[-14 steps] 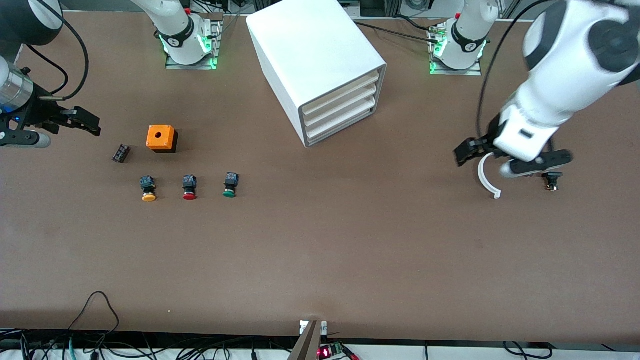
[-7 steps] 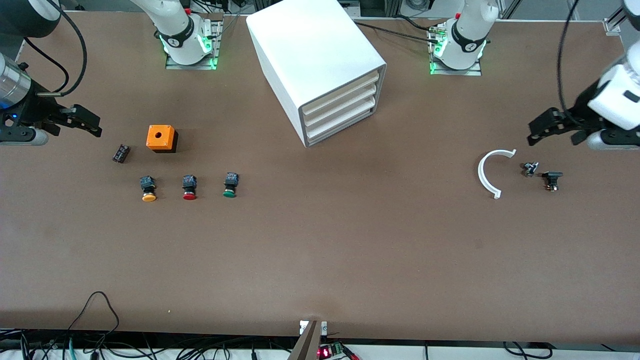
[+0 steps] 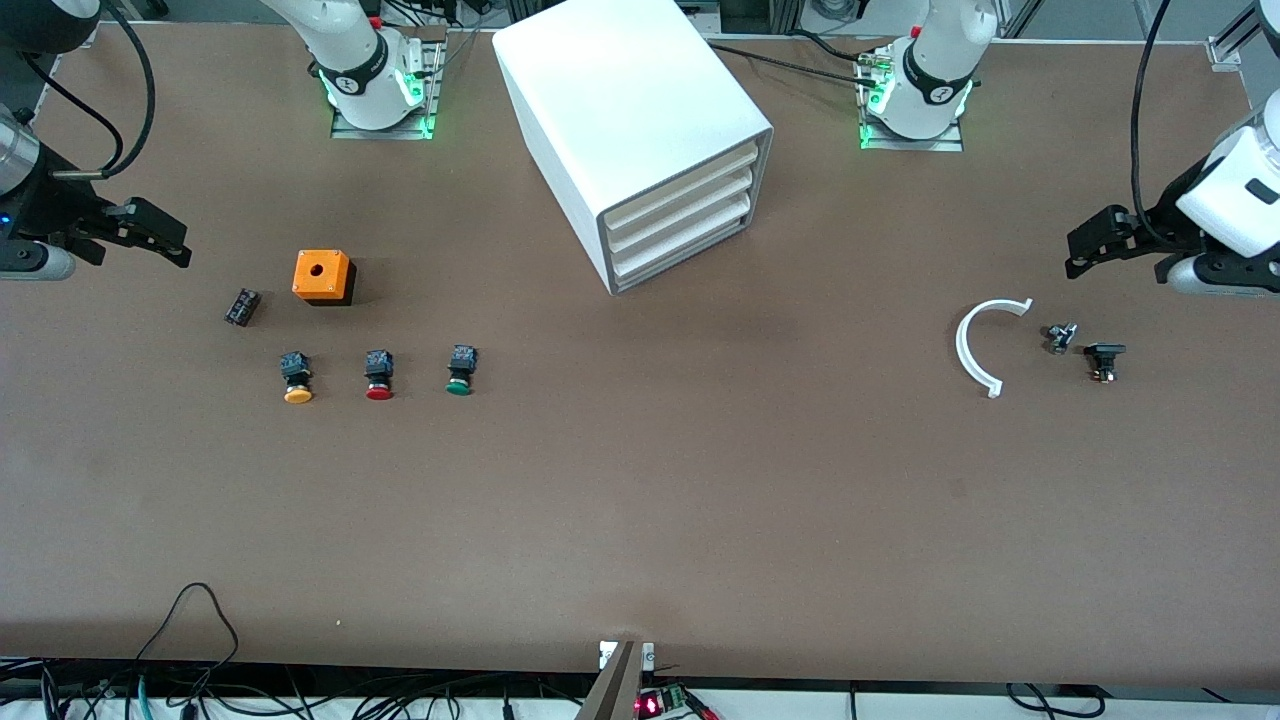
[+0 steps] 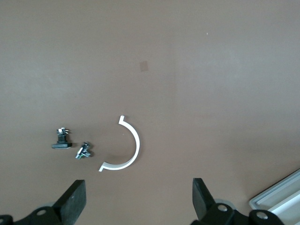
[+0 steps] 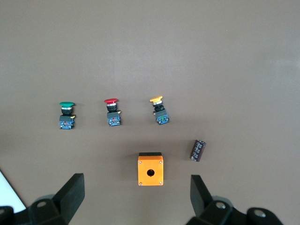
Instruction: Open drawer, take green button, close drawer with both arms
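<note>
The white cabinet (image 3: pixel 640 130) stands at twelve o'clock on the table, all its drawers flush; the lowest drawer (image 3: pixel 683 250) is shut. The left arm has swung up and away toward its own end of the table over the last second: its gripper (image 3: pixel 1090 245), which hung low at the white half-ring (image 3: pixel 975 350), now hovers at three o'clock, jaws apart and empty, as the left wrist view (image 4: pixel 138 206) confirms. A small metal fastener (image 3: pixel 1060 337) lies uncovered between the half-ring and a black clip (image 3: pixel 1104 360). The right gripper (image 3: pixel 160 238), at nine o'clock, has edged only slightly outward, fingers likewise spread on nothing (image 5: pixel 136 201).

The green-capped button (image 3: pixel 460 370) sits out on the table at about eight o'clock, beside the red-capped button (image 3: pixel 378 375) and the yellow-capped one (image 3: pixel 295 378), near the orange box (image 3: pixel 322 276) and a small dark cylinder (image 3: pixel 242 306). Judging by this, both arms have drawn back (perhaps to a resting pose), with the drawer closed.
</note>
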### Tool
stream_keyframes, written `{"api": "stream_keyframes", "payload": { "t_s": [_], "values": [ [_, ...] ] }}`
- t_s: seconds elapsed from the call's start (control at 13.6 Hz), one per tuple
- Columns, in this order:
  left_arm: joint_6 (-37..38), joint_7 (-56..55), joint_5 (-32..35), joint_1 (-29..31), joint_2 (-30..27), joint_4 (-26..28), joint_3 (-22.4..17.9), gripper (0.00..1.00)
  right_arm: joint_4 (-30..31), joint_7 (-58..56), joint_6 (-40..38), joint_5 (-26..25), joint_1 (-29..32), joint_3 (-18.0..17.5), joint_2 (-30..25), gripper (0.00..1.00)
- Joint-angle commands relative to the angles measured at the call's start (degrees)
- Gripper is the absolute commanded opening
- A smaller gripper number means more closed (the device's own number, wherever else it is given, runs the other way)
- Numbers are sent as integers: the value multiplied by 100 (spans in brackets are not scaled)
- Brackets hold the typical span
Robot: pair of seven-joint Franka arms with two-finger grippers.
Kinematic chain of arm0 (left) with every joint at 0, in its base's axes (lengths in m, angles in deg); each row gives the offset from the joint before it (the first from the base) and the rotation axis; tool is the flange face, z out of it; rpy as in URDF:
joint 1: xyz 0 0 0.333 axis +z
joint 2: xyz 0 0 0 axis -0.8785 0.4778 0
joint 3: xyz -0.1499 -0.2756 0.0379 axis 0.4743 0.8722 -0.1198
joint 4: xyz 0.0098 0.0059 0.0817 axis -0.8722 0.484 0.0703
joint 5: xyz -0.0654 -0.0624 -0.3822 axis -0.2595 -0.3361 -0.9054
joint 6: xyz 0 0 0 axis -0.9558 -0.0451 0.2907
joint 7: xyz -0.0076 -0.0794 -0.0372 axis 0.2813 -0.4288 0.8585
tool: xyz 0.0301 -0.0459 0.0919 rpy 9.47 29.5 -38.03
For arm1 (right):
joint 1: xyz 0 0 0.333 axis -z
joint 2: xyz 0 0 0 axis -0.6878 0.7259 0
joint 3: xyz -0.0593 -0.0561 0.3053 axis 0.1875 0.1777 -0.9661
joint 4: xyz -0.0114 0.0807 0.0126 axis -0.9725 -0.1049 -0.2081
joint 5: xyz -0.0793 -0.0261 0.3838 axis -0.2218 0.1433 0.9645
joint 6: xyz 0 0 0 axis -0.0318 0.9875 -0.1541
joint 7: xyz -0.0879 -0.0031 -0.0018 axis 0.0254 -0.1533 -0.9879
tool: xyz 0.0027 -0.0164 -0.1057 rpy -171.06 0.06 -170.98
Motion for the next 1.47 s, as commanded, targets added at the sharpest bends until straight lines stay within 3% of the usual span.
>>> {"api": "stream_keyframes", "payload": {
  "t_s": [0.0,1.4],
  "values": [
    [154,269,166,-23,-18,-112,13,100,-47,-32,-136,40,-20,11,-48,100],
    [233,234,26,3,-1,-191,4,100,419,-32,-75,23,-11,28,-417,100]
  ]
}}
